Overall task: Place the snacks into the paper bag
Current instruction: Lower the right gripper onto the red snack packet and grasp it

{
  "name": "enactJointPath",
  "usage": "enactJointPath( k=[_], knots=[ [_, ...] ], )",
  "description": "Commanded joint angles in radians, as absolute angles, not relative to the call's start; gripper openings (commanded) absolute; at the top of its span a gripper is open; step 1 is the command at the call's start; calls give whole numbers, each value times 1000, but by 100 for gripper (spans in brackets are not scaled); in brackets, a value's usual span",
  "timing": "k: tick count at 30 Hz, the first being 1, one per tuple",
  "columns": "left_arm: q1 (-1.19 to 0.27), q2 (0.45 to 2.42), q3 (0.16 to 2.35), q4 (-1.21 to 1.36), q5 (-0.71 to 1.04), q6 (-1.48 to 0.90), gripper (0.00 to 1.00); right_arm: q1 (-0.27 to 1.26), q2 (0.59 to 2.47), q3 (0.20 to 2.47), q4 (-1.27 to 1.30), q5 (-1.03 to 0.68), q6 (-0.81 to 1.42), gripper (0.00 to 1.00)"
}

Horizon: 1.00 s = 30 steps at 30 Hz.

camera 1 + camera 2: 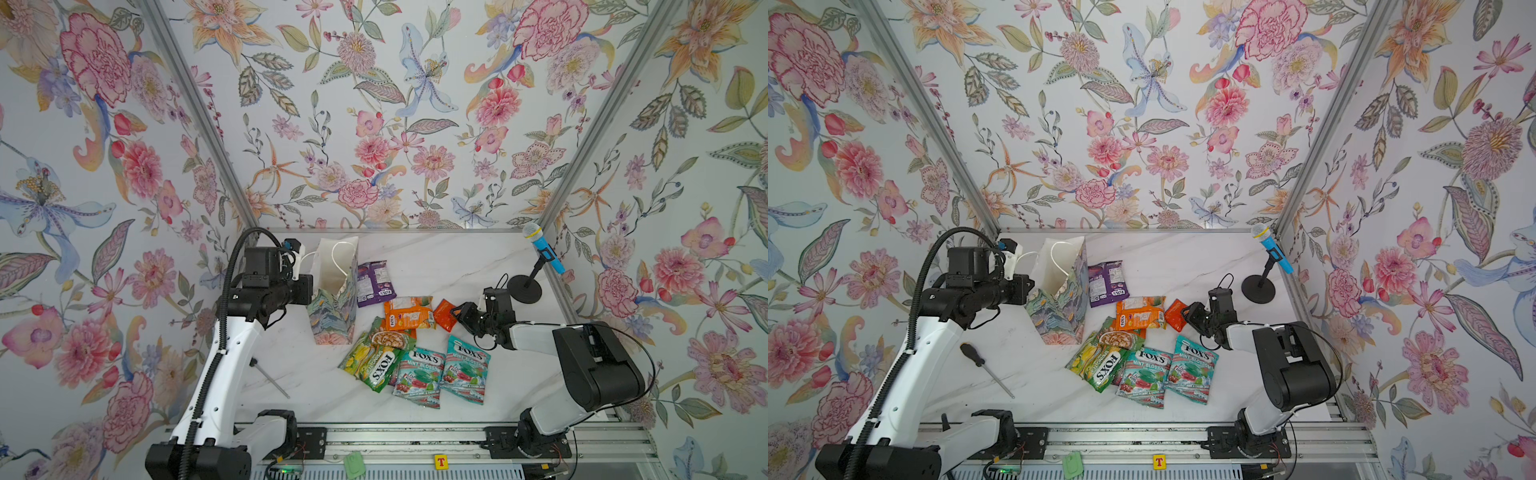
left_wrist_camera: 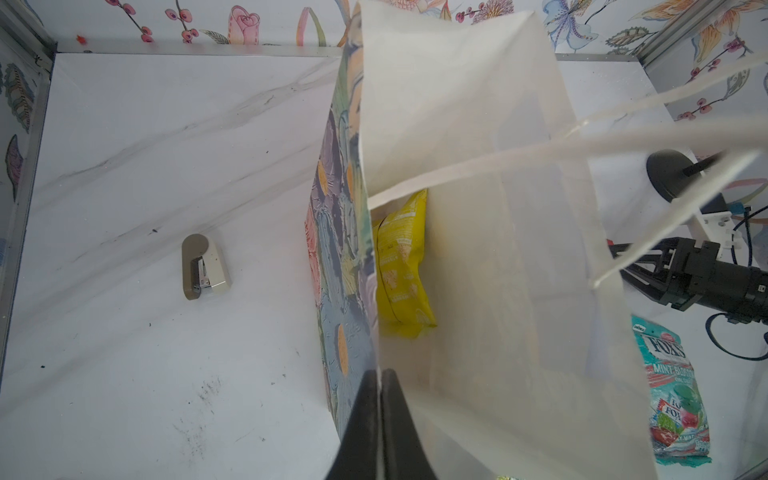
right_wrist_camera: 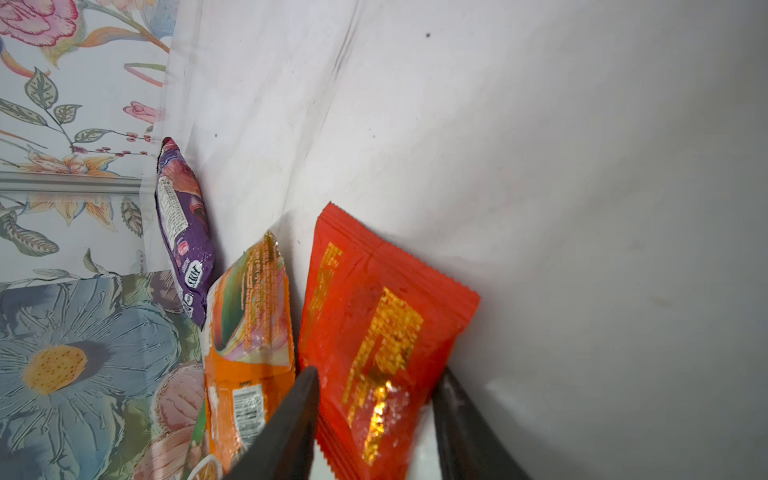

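Right of the paper bag (image 1: pixel 332 316), teal snacks (image 1: pixel 419 374) lie nearest. Beyond them the right gripper (image 3: pixel 379 371) stands parted astride a red pouch (image 3: pixel 374 291) lying on the table (image 1: pixel 436 257). The left gripper (image 2: pixel 380 374) pinches the bag's rim; a yellow pouch (image 2: pixel 401 266) sits inside.

Yellow pouch (image 2: pixel 401 266) half hidden in paper bag (image 2: pixel 478 249), red pouch (image 3: pixel 374 332) edge-cropped
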<state>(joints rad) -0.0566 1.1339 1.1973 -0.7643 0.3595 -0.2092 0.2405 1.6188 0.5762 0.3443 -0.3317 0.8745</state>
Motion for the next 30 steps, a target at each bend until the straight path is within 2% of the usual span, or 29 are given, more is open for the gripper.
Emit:
enactJointPath(
  k=[1,4,7,18,25,30],
  knots=[
    [-46,1126,1183,-770,353,-210,5,238,1642,565,344,-320,894,22],
    [-45,1125,1182,-770,353,-209,5,238,1612,569,343,-324,880,8],
    [-43,1124,1181,-772,351,-209,5,242,1543,582,306,-316,864,0],
    [-40,1121,1181,-767,354,-212,5,359,1227,829,-76,-100,704,0],
    [-38,1121,1178,-761,362,-215,5,490,1183,1019,-206,15,639,0],
    [-39,1120,1173,-754,366,-218,5,600,1234,1185,-249,63,586,0]
  ],
)
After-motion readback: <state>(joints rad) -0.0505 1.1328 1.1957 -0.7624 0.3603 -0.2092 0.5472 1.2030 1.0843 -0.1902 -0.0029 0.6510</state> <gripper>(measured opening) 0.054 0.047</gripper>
